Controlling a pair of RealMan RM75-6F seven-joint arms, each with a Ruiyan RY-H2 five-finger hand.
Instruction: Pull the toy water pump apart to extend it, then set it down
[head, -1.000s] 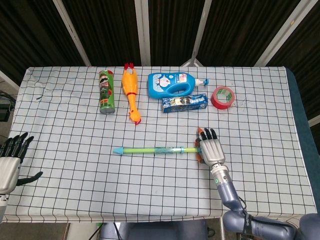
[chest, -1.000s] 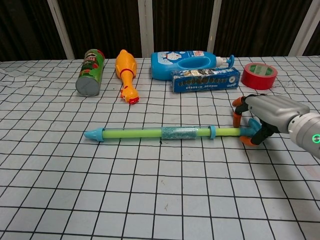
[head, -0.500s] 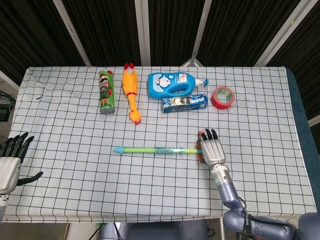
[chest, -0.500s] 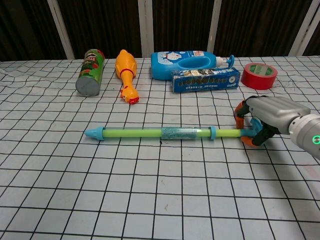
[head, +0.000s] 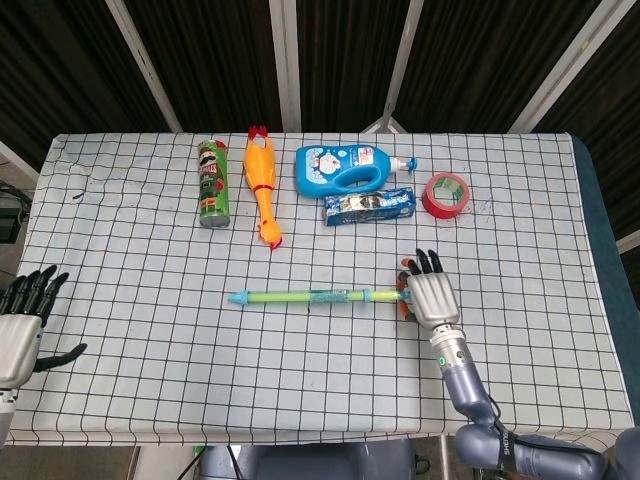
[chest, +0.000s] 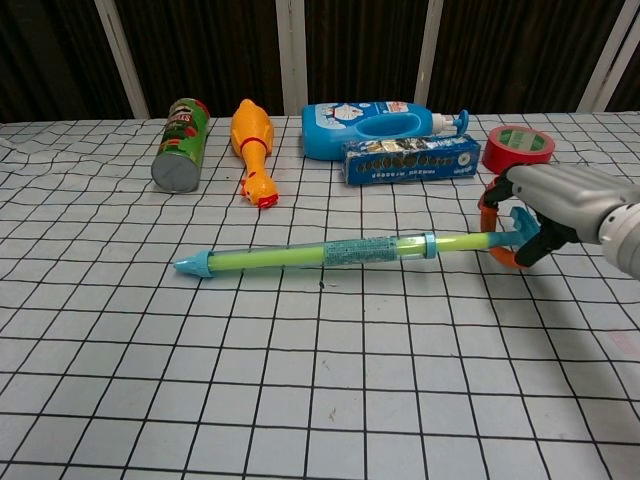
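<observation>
- Since the earlier frames the right hand (head: 432, 297) had closed on the light blue handle of the toy water pump (head: 310, 297) and lifted that end — in the chest view the pump (chest: 330, 252) now slanted, its handle end raised and its blue tip low by the cloth.
- That right hand (chest: 545, 205) gripped the handle at the pump's right end, fingers curled round it.
- The left hand (head: 20, 320) hung off the near left corner of the worktop (head: 150, 330), fingers spread and holding nothing; only the head view showed it.
- The pump lay across the middle of the worktop, well apart from every edge, with bare checked cloth in front of it and to its left.
- A row of five other things sat behind it, toward the far edge — one of each:
- one green chip can (head: 212, 183), lying on its side;
- one rubber chicken (head: 263, 188), just beside the can;
- one blue detergent bottle (head: 345, 167), lying flat;
- one blue box (head: 368, 207), touching or nearly touching the bottle's near side;
- one roll of red tape (head: 446, 194), nearest the right hand, still apart from it.
- A strip of open cloth separated the row from the pump.
</observation>
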